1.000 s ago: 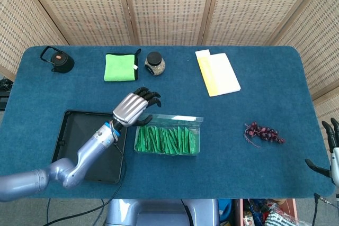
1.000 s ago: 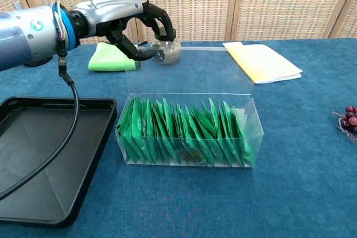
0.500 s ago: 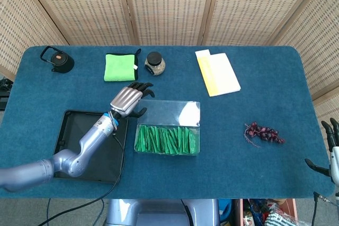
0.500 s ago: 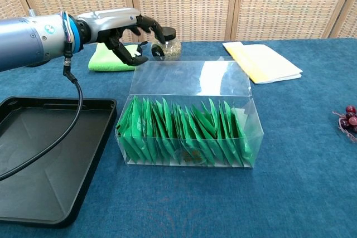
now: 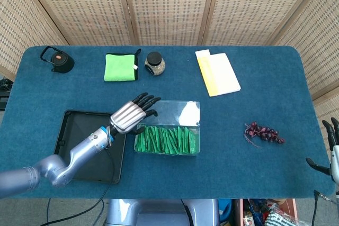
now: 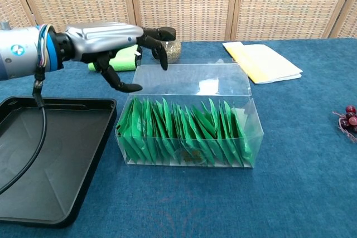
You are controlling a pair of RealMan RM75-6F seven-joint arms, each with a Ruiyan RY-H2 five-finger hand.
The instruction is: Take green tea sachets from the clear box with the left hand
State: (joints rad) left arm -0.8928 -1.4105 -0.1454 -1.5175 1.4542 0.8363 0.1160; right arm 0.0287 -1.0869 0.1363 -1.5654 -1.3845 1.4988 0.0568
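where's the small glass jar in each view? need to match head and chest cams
Head view: small glass jar near the table's far edge, left of centre, just right of the green cloth.
Chest view: jar at upper centre, mostly hidden behind the fingers of the left robot hand.
Shared landmark: the clear box of green tea sachets, nearer the camera than the jar.

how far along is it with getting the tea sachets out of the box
Done: the clear box has its lid folded flat behind it. In hand: the left hand hovers empty, fingers spread, over the box's left end. Left: every green sachet sits packed inside; none lies on the black tray.
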